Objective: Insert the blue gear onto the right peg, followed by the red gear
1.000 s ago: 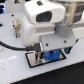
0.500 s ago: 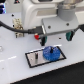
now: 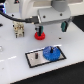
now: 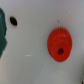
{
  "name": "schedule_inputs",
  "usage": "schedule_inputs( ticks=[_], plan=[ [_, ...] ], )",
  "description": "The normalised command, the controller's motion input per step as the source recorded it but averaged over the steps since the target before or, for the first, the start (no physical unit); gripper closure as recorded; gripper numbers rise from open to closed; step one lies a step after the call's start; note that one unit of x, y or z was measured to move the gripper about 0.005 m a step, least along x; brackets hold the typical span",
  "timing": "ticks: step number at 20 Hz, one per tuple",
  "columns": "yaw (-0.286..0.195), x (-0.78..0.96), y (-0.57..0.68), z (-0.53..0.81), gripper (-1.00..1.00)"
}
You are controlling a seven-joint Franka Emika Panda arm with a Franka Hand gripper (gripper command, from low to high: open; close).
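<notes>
white table (image 3: 12, 62) | grey black-bordered plate (image 3: 33, 59) | dark green object (image 3: 64, 25) | beige block (image 3: 19, 29)

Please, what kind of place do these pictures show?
Probably a real robot test bench, not a simulation. A plain white table carries a grey plate with the blue gear on it, a red gear lies loose nearby, and the pictures look like real camera footage.

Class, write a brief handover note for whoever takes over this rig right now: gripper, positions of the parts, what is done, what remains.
Gripper: over the small bright red plastic gear; fingers visible, open.
Wide bright blue toothed plastic gear: on the grey, black-bordered plate, at its end toward the exterior view's right; peg visible.
Done: blue gear appears placed.
Left: pick up the red gear from the white table and add it.
</notes>
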Motion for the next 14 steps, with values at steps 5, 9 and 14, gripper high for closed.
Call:
schedule_inputs(
  ticks=[5, 9, 14],
  plan=[
    [0.0, -0.49, -0.07, -0.27, -1.0],
    [0.0, -0.37, -0.08, -0.28, -1.0],
    [0.0, -0.22, -0.02, -0.25, -1.0]
  ],
)
